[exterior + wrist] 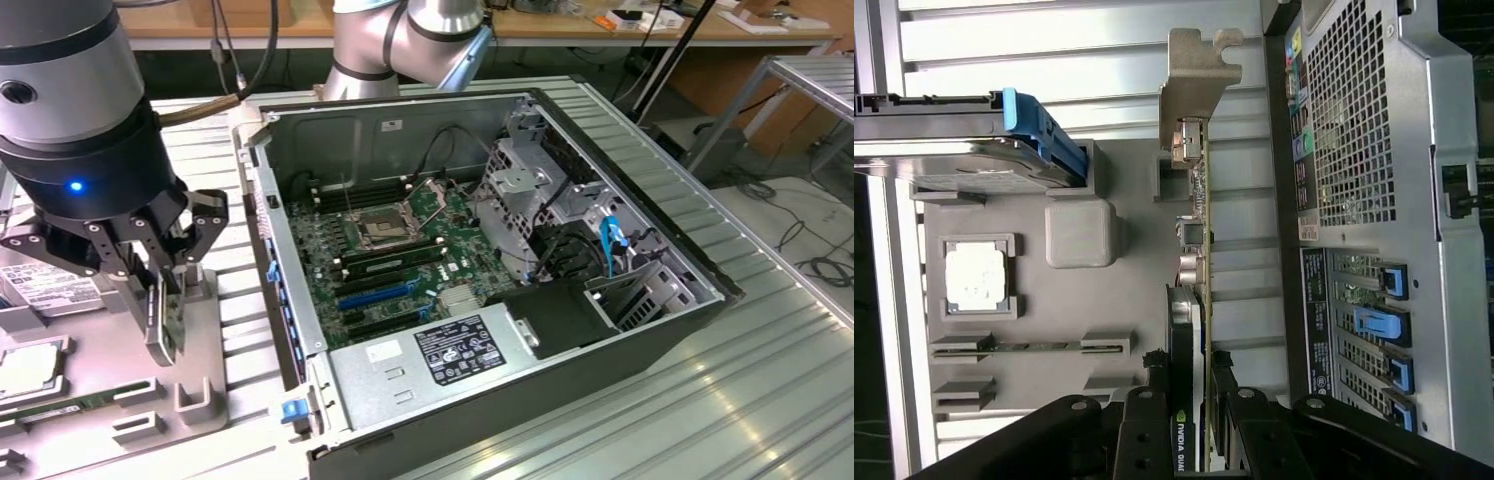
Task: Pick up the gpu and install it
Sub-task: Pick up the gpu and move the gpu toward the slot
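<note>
1. Gripper [158, 295] hangs on my feed at the exterior view's left, over the grey holder tray [200, 335] on the slatted metal table [707, 400].
2. Its jaws are drawn narrow and clamped on the gpu [162, 335]. In the wrist view the fingers [1154, 378] press on either face of the card, with the gripper [1189, 375] straddling its upper edge.
3. The gpu [1203, 230] stands on edge. Its green board edge runs away from the fingers, and the silver bracket [1199, 70] is at the far end, past the tray's edge.
4. I cannot tell whether the card's lower edge still sits in the tray [1119, 290] or has cleared it.
5. The card is just beside the open computer case [441, 440] but outside it, and the case's perforated rear panel [1364, 120] runs alongside it.
6. Inside the case, the motherboard [387, 250] lies face up, well apart from the card.
7. Also on the tray, on the side away from the case, are a hard drive [954, 150] in a blue-ended carrier, a square processor [975, 277] in its pocket, and a narrow memory stick [1024, 347] between two grey supports.
</note>
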Controlling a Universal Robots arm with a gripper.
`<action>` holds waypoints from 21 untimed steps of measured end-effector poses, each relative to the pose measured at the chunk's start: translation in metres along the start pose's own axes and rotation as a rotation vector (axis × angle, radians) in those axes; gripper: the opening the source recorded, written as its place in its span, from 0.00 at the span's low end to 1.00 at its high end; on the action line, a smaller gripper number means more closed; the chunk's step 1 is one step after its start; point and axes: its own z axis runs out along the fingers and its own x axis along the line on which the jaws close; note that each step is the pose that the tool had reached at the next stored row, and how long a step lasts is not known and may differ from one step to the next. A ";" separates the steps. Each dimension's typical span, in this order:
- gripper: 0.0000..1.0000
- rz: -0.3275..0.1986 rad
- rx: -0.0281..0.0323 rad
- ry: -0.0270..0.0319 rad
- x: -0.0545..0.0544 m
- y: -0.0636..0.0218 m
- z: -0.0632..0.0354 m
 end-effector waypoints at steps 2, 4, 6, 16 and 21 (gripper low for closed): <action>0.27 0.000 -0.0002 -0.0002 0.000 0.0002 -0.0041; 0.27 0.000 -0.0006 -0.0002 0.000 0.0004 -0.0081; 0.27 0.000 -0.0007 -0.0001 0.000 0.0005 -0.0117; 0.27 0.000 -0.0010 -0.0002 -0.001 0.0020 -0.0450; 0.27 0.000 -0.0011 -0.0002 -0.001 0.0025 -0.0566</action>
